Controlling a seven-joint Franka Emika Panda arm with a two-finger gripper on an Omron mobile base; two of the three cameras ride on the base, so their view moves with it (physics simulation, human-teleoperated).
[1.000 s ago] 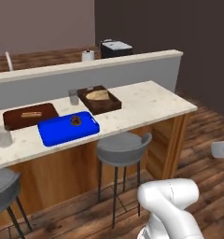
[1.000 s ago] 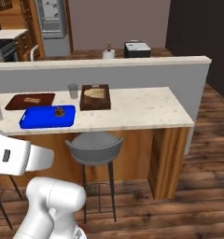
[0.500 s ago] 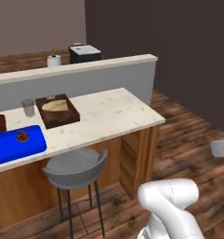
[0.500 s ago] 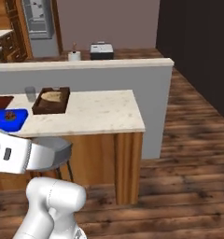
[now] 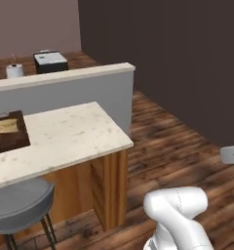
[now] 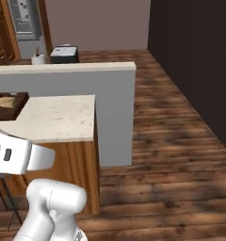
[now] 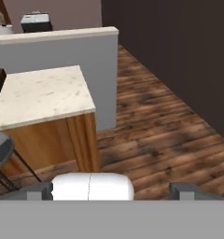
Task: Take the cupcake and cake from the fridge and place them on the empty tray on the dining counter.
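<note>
Gripper point(image 7: 112, 190) fingertips sit far apart at the bottom corners of the hand view, spread wide with nothing between them but the robot's own white arm and wood floor point(image 7: 160, 135); at left, the dining counter point(image 5: 65, 139) fills mid-left of the left base view, a dark brown raised-rim tray point(image 5: 7, 131) with bread at its left edge; a grey stool point(image 5: 19, 205) stands lower left; the fridge point(image 6: 24, 21) shows upper left in the right base view.

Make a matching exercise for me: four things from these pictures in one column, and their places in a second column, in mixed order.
Things:
1. stool
2. brown tray
3. dark box
4. fridge

Places:
a. on the dining counter
b. at the far back of the room
c. on the floor, before the counter
d. just behind the grey ledge, beside a white roll

Pairs: 1-c, 2-a, 3-d, 4-b.
</note>
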